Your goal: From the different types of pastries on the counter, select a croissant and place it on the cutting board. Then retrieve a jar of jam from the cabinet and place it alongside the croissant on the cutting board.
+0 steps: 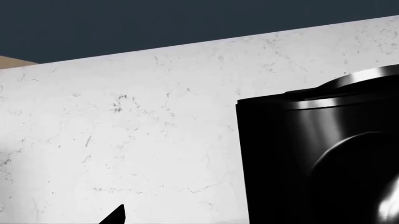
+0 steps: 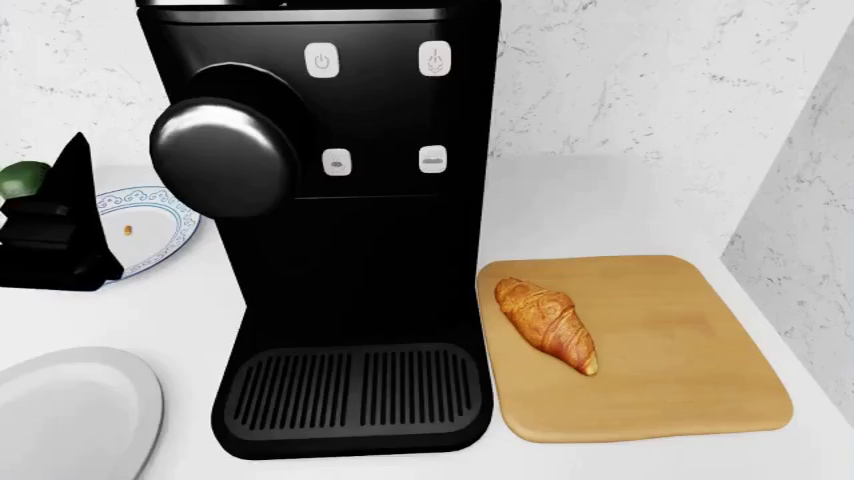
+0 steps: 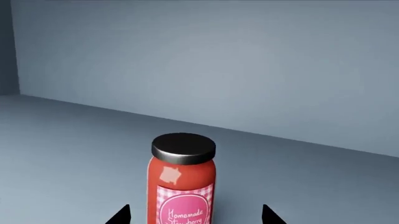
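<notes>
Croissant (image 2: pixel 546 324) on cutting board (image 2: pixel 667 380); jam jar (image 3: pixel 182 179) upright inside cabinet (image 3: pixel 249 65).

Croissant on the board, jam jar on a shelf.

The golden-brown, ridged croissant (image 2: pixel 546 325) lies slantwise on the left half of the light tan cutting board (image 2: pixel 681 350), which rests flat on the white counter (image 2: pixel 601 215) just beside a black machine. The red jar of jam (image 3: pixel 182 179), dark-lidded with a pink checked label, stands upright on a grey-blue shelf floor, clear of the back wall.
</notes>
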